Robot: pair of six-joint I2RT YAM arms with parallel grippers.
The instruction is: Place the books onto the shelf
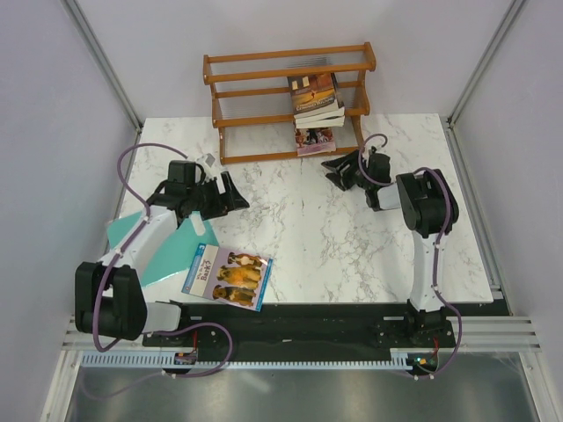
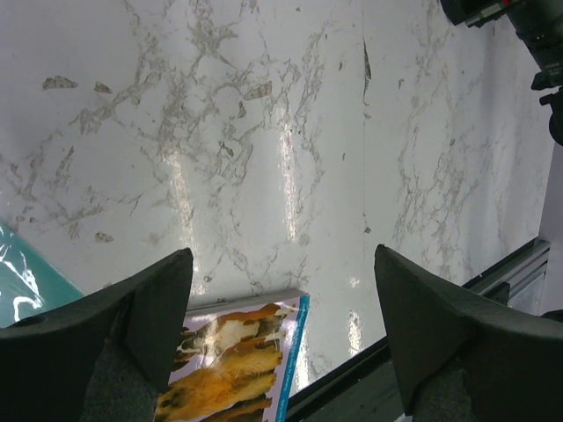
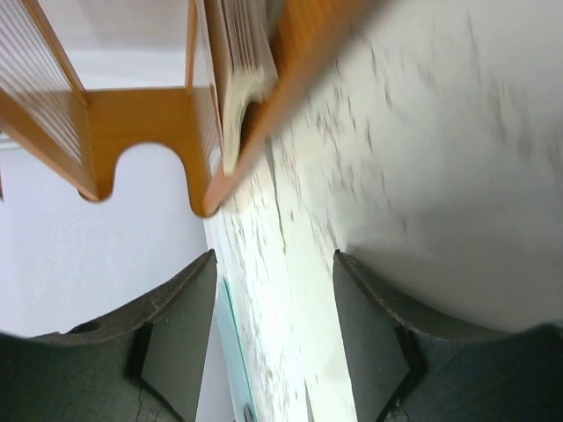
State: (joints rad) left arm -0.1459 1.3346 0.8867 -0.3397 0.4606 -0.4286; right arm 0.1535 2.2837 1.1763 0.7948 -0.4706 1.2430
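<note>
Seen from above, my right gripper (image 1: 334, 172) sits at 1 o'clock, just in front of the shelf (image 1: 264, 63). Its fingers are spread and empty, facing the books (image 1: 317, 101) stacked on the shelf's right half. The dog-cover book (image 1: 229, 276) lies flat on the table at 7 o'clock. My left gripper (image 1: 233, 195) hovers at 10 o'clock, fingers wide apart and holding nothing, which I judge leaves it ready to collect that book.

Rack and books as laid out on the white marble-patterned table (image 1: 352, 255).
The low orange-brown slatted wooden rack (image 1: 286, 97) is set at the table's 12 o'clock edge, and a stack of thin paperbacks (image 1: 317, 98) is laid in its right half. The blue-white paperback with dogs (image 1: 227, 276) is laid flat at 7 o'clock, beside the flat teal cutting board (image 1: 176, 259) at 8 o'clock.
</note>
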